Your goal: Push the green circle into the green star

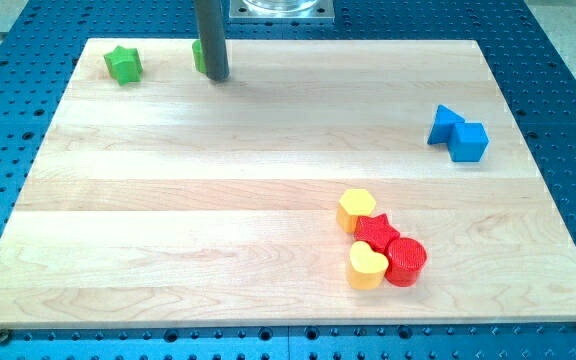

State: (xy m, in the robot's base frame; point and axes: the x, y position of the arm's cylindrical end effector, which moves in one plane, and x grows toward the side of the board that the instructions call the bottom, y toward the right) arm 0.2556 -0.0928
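Dark rod upright, my tip [216, 77] on the board

Pretty bright, even light from overhead, so shadows are short and soft, tucked under the blocks. The board [268, 170] looks a bit washed out near the view's top. Everything's reasonably sharp, just slight softness overall, no obvious edge warping.

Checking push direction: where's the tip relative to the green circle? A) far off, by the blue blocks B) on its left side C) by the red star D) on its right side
D: my tip stands against the right side of the green circle, with the green star further left.
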